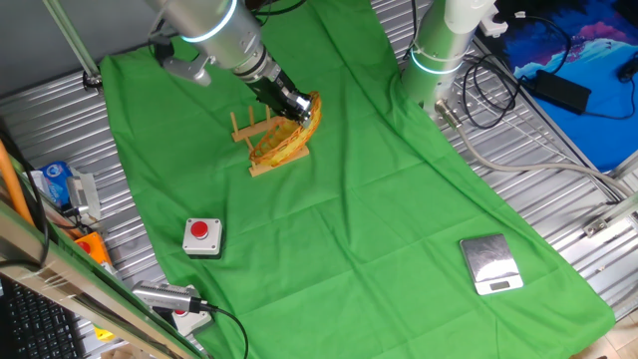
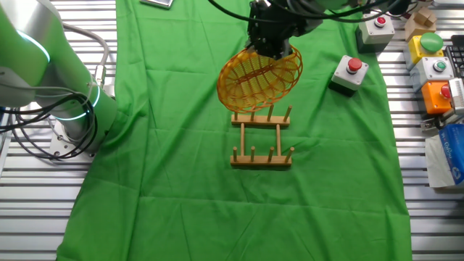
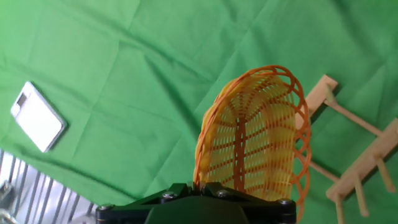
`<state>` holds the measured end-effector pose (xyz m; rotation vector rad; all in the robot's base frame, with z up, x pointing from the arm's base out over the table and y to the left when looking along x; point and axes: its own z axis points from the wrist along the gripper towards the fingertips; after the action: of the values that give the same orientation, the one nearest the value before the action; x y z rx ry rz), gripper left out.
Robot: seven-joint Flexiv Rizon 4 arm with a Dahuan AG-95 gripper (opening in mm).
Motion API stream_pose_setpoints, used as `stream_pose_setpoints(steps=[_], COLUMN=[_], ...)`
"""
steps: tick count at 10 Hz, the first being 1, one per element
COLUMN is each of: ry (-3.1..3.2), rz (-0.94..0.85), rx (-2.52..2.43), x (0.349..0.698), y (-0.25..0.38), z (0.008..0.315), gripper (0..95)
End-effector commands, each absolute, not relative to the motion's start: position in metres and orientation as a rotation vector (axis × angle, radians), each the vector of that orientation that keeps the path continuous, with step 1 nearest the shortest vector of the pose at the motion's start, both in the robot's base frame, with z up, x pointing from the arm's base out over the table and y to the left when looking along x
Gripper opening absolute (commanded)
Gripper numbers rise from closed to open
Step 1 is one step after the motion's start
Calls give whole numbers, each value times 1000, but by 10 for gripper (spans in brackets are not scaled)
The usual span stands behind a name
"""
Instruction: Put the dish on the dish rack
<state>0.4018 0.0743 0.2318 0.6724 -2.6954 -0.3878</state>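
The dish (image 2: 259, 80) is a yellow woven oval basket-plate with an orange-red streak, held on edge. It shows in both fixed views (image 1: 287, 135) and in the hand view (image 3: 255, 137). My gripper (image 2: 270, 49) is shut on its rim and holds it above the far rail of the dish rack (image 2: 262, 138), a light-brown wooden rack with upright pegs. In one fixed view the dish's lower edge is among the pegs of the rack (image 1: 251, 130). The hand view shows the rack (image 3: 357, 158) at the right, beyond the dish.
A grey box with a red button (image 1: 202, 235) and a silver scale (image 1: 490, 264) lie on the green cloth (image 1: 379, 199). A second arm's base (image 1: 439, 50) stands at the cloth's edge. More button boxes (image 2: 435, 69) sit off the cloth.
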Motion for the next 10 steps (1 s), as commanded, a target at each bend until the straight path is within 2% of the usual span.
stream_pose_setpoints(steps=[1,10], ry=[-2743,-2766], rz=[-369,-337], rx=[612,455], x=[401,401], y=[75,75], z=[231,231], gripper=[0,0])
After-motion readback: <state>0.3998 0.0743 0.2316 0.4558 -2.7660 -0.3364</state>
